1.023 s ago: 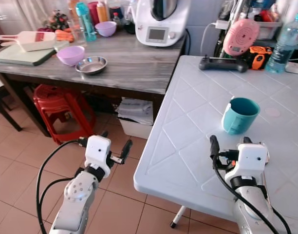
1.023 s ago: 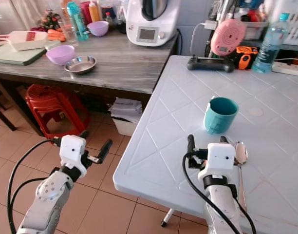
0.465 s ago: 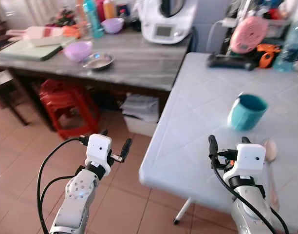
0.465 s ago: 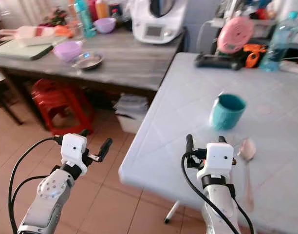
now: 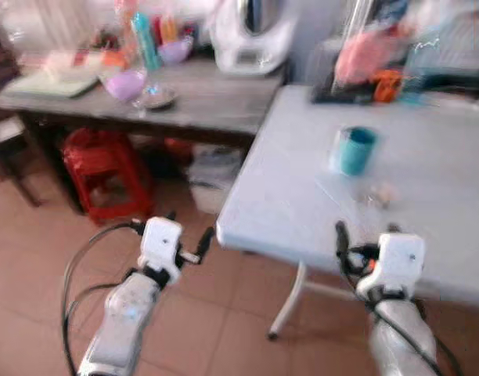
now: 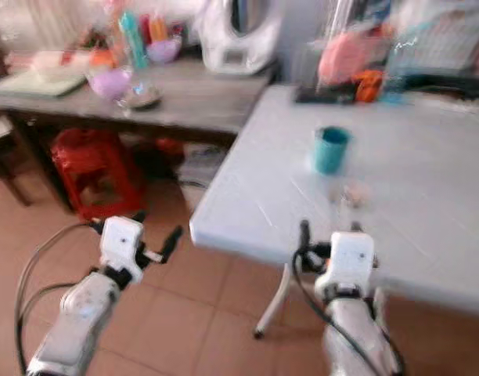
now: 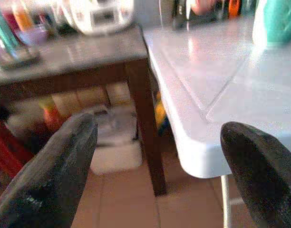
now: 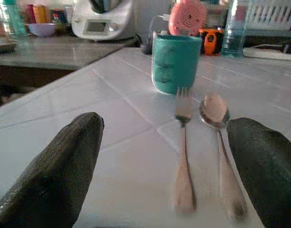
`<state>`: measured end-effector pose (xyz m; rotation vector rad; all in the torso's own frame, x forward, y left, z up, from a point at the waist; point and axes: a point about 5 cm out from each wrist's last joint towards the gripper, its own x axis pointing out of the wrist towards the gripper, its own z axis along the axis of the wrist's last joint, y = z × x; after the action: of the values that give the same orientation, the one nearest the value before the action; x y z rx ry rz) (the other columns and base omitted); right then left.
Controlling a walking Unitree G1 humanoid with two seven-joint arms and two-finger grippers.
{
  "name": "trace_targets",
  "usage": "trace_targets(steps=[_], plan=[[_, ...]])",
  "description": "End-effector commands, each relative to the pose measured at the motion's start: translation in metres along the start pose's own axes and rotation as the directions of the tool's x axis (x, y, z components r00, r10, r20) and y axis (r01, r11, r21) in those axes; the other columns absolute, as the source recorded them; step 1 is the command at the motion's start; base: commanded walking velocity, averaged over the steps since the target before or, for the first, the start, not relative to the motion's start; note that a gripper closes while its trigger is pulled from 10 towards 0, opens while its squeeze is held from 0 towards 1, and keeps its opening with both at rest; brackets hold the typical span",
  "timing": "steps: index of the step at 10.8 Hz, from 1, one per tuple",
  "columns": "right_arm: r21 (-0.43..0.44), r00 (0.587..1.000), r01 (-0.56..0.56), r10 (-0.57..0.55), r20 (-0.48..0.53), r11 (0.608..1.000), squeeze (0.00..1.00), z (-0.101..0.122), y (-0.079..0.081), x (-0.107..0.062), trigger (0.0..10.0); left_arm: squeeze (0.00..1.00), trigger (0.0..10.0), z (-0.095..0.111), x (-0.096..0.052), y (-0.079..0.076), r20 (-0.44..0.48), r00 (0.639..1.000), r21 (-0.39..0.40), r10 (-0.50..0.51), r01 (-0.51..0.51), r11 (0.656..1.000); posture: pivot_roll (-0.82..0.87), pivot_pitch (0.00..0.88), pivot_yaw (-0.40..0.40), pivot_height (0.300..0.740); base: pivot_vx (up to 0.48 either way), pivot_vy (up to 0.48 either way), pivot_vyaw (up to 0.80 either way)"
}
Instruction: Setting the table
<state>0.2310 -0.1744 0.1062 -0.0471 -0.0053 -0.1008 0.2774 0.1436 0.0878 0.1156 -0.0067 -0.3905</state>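
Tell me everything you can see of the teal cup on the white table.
The teal cup stands upright on the white table, open mouth up, opaque and matte, like plastic or ceramic. Its wall looks faintly embossed. In the right wrist view a fork and spoon lie just in front of it, apart from it. Neither gripper touches it.

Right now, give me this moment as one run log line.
task: setting table | cup, fork, spoon on table | left gripper open, over floor | right gripper open, at table edge

A teal cup (image 8: 176, 64) is seen beyond the black fingers (image 8: 60, 168) of the right gripper (image 8: 169, 175), on a white table (image 8: 112, 142) scored with diagonal lines; silver fork (image 8: 183, 142) and spoon (image 8: 217, 118) lie nearer.
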Motion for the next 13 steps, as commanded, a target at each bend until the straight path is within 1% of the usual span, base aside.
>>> trace_targets(steps=[1,2,4,5,8,10,12,13], plan=[[-0.001,0.999,-0.022,0.022,0.025,1.0,0.0,0.0059,0.003,0.0049,10.0,0.0,10.0,-0.0039,-0.0056,0.0038,-0.005,1.0,-0.011,-0.004,0.004,1.0,-0.01,0.0,0.057,0.74,0.0,0.0,0.0],[-0.002,0.999,-0.023,0.023,0.026,1.0,0.0,0.006,0.0028,0.0059,10.0,0.0,10.0,-0.0042,-0.0058,0.0047,-0.012,1.0,-0.011,-0.002,0.002,1.0,0.0,0.0,0.056,0.74,0.0,0.0,0.0],[-0.002,0.999,-0.022,0.022,0.026,1.0,0.0,0.0057,0.0027,0.0063,10.0,0.0,10.0,-0.0036,-0.004,0.0029,-0.004,1.0,-0.032,-0.013,0.013,0.999,0.0,0.0,0.056,0.74,0.0,-0.439,0.0],[-0.003,1.0,-0.02,0.02,0.024,1.0,0.0,0.0048,0.0021,0.0068,10.0,0.0,10.0,-0.0036,-0.0042,-0.0004,0.001,1.0,-0.041,-0.016,0.016,0.999,0.0,0.0,0.056,0.74,0.0,-0.48,0.0],[-0.002,1.0,-0.022,0.022,0.022,1.0,0.0,0.0042,0.0031,0.008,10.0,0.0,10.0,-0.0064,-0.0055,0.0005,-0.013,1.0,-0.039,-0.013,0.013,0.999,0.0,0.0,0.056,0.74,0.0,-0.394,0.0],[-0.003,0.999,-0.023,0.023,0.022,1.0,0.0,0.0044,0.0036,0.0091,10.0,0.0,10.0,-0.0065,-0.0051,0.0011,-0.011,1.0,-0.054,-0.003,0.002,0.999,0.0,0.0,0.056,0.74,0.0,0.0,0.0],[0.0,0.999,-0.022,0.022,0.027,1.0,0.0,0.0049,0.0034,0.0102,10.0,0.0,10.0,-0.0057,-0.0051,-0.0003,-0.002,1.0,-0.048,-0.023,0.023,0.999,0.0,0.0,0.058,0.74,0.0,0.0,0.0],[0.002,0.999,-0.017,0.017,0.035,1.0,0.0,0.0068,0.0027,0.0108,10.0,0.0,10.0,-0.0031,-0.0046,0.0009,0.018,0.999,-0.052,-0.029,0.03,0.998,0.0,0.0,0.056,0.74,0.0,0.0,0.0]])
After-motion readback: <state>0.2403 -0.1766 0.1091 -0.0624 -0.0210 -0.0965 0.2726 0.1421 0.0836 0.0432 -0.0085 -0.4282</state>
